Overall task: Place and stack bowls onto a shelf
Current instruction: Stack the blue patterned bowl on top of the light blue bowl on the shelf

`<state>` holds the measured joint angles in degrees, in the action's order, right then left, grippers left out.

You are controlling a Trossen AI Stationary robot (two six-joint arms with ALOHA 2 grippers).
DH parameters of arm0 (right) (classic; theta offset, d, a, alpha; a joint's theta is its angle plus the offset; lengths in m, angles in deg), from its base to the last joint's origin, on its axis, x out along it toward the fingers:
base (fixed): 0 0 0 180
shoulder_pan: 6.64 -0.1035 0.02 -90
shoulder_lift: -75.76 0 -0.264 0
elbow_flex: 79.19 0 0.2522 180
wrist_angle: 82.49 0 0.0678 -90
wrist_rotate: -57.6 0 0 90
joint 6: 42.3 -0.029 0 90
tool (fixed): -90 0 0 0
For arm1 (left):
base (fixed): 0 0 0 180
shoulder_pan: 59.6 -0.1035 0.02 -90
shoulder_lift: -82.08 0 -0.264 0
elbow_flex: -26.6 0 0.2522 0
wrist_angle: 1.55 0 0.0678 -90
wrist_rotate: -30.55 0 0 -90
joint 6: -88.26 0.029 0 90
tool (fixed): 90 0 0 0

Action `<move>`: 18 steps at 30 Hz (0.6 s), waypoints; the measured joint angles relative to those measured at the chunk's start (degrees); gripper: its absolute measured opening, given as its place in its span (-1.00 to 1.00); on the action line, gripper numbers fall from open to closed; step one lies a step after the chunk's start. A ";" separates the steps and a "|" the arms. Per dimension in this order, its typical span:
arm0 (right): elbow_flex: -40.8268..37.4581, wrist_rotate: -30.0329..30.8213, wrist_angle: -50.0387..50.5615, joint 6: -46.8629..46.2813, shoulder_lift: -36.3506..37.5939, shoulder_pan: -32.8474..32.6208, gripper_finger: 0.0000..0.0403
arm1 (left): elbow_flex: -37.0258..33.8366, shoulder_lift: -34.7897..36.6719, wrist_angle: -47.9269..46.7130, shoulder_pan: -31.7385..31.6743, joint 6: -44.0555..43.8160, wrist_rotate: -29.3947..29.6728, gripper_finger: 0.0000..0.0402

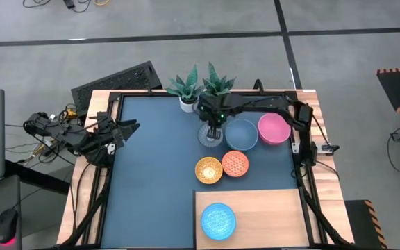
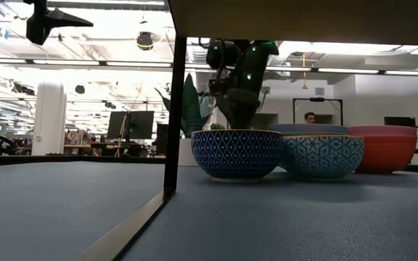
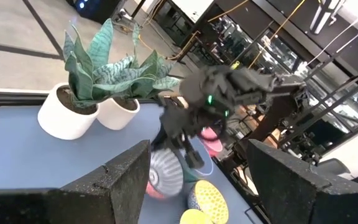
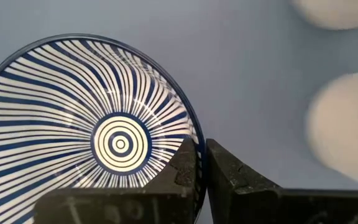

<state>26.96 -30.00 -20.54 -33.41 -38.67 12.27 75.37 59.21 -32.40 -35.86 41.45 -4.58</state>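
1. A striped bowl is being lifted off the dark blue table (image 1: 151, 173) near the back; a grey-blue bowl (image 1: 242, 133) sits just beside it, and a pink bowl (image 1: 274, 128) next to that.
2. Closer to the front, a yellow bowl (image 1: 208, 170) and an orange-red bowl (image 1: 235, 164) stand side by side, touching or nearly so.
3. A blue bowl (image 1: 218, 220) stands alone on the shelf (image 1: 269, 215), the pale wood platform at the front right corner of the table.
4. The right gripper (image 4: 201, 163) is lifting the striped bowl; its fingers are closed narrow on the rim, one inside the wall and one outside, in the right wrist view.
5. In the high view the right arm reaches across from the table's right side, over the grey-blue bowl, to the striped bowl.
6. The left gripper (image 1: 127, 129) waits at the table's left edge, well apart from every bowl, its fingers spread wide with nothing between them.
7. Two plants in white pots (image 1: 186, 104) stand at the back edge, just behind the striped bowl.
8. In the low view a person (image 2: 310, 117) shows far off in the room beyond the table.
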 joint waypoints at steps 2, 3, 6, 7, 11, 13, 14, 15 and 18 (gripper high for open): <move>2.27 0.01 2.33 -1.13 0.00 0.20 -0.82 | 0.00 0.00 -0.08 0.00 -0.02 0.00 0.24; 3.58 -0.13 3.76 -1.65 0.00 0.07 -0.82 | 0.00 0.00 -0.08 0.01 -0.02 0.00 0.24; 8.55 -0.75 8.31 -3.58 0.00 -0.38 -0.82 | 0.00 -0.01 -0.08 0.00 -0.02 0.00 0.24; 10.66 -0.94 10.10 -4.12 0.00 -0.68 -0.82 | 0.00 0.00 -0.10 0.00 -0.02 0.00 0.24; 20.15 -0.54 18.99 -5.28 0.02 -2.40 -0.82 | 0.00 0.00 -0.16 0.01 -0.01 -0.02 0.24; 25.31 -0.65 22.49 -7.07 0.02 -3.94 -0.82 | 0.00 0.00 -0.17 0.00 -0.01 -0.03 0.24; 28.02 -0.75 24.50 -7.94 0.03 -4.79 -0.82 | 0.00 -0.02 -0.19 0.01 0.00 -0.04 0.24; 30.78 -0.83 26.69 -9.01 0.04 -5.64 -0.82 | 0.00 0.00 -0.19 0.01 0.00 -0.10 0.24; 39.11 -0.95 32.65 -12.99 0.06 -8.54 -0.82 | 0.00 0.00 -0.22 0.01 0.00 -0.20 0.24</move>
<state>66.06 -30.95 12.11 -46.40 -38.61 3.73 75.37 59.21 -32.63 -35.85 41.45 -4.78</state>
